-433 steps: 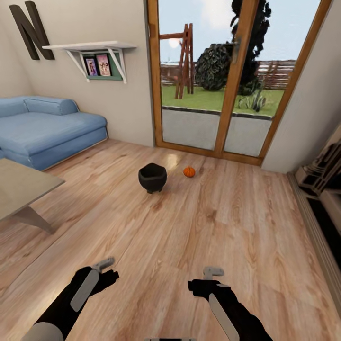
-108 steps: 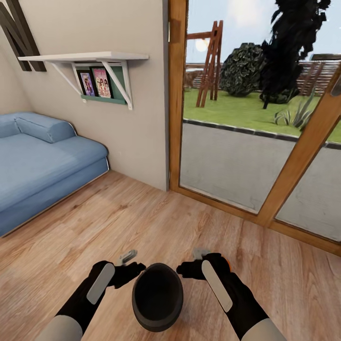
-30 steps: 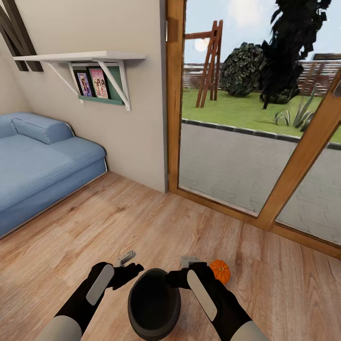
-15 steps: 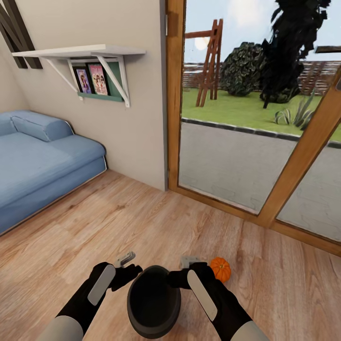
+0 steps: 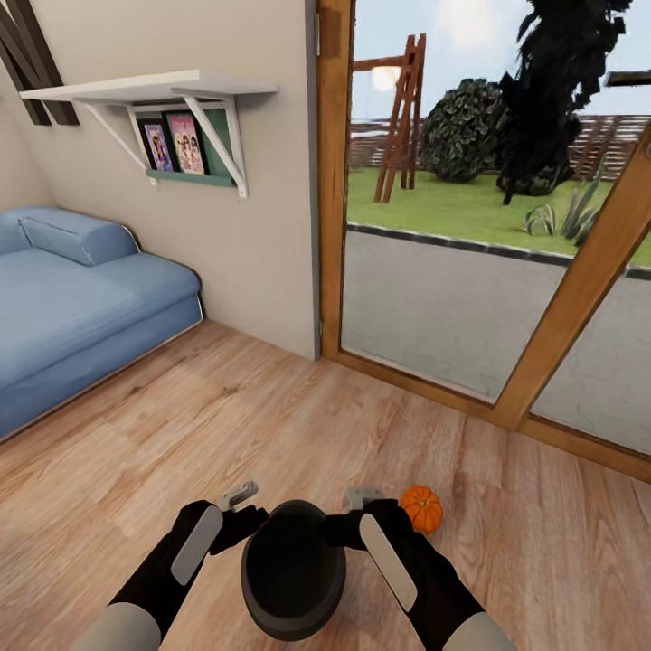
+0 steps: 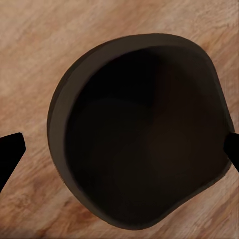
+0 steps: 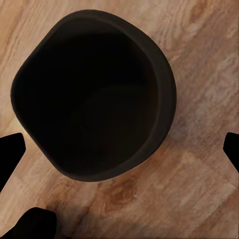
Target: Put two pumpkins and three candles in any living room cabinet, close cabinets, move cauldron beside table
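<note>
Both grippers, left (image 5: 237, 503) and right (image 5: 360, 504), jaws spread, flank cauldron (image 5: 291, 579); pumpkin (image 5: 421, 508) just right; centre each on rim before closing.

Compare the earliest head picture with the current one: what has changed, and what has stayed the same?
The robot has driven up to the cauldron, which was far ahead and now sits between the left end effector and right end effector. The pumpkin stays on the floor beside it. Neither end effector has taken hold of anything.

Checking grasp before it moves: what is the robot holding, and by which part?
Nothing is clearly held. Both grippers, left and right, flank the cauldron rim, fingers spread wide.
</note>
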